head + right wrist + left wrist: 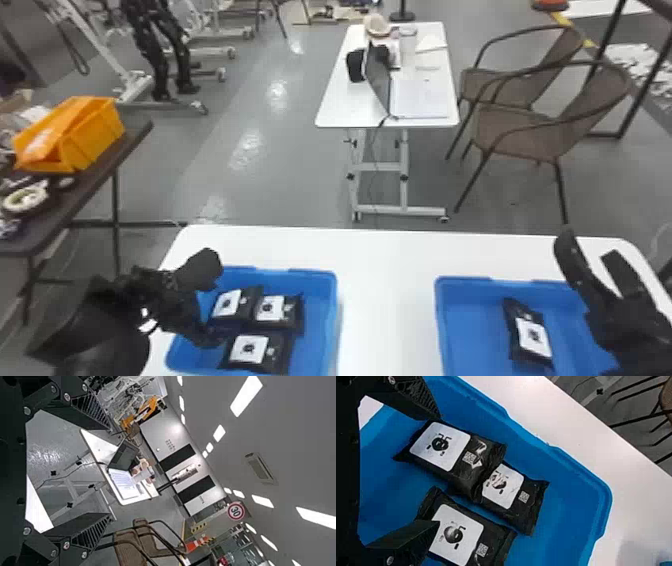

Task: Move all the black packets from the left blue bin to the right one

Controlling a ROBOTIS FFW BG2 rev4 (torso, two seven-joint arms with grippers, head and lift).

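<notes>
3 packets left bin, 1 right

three black packets (250, 350) in left blue bin (322, 312), lower left of head view, one partly overlapping its neighbour. fourth packet (532, 336) in right blue bin (465, 315), lower right (lying askew). left gripper (216, 307) at left bin, fingers spread; right gripper (588, 244) near right bin, fingers spread too. white table (385, 255) under both bins; laptop (378, 77) upper centre, on another table.

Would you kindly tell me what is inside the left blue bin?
One packet partly over a second, and a third beside them; anything beneath them in the bin is hidden.
</notes>
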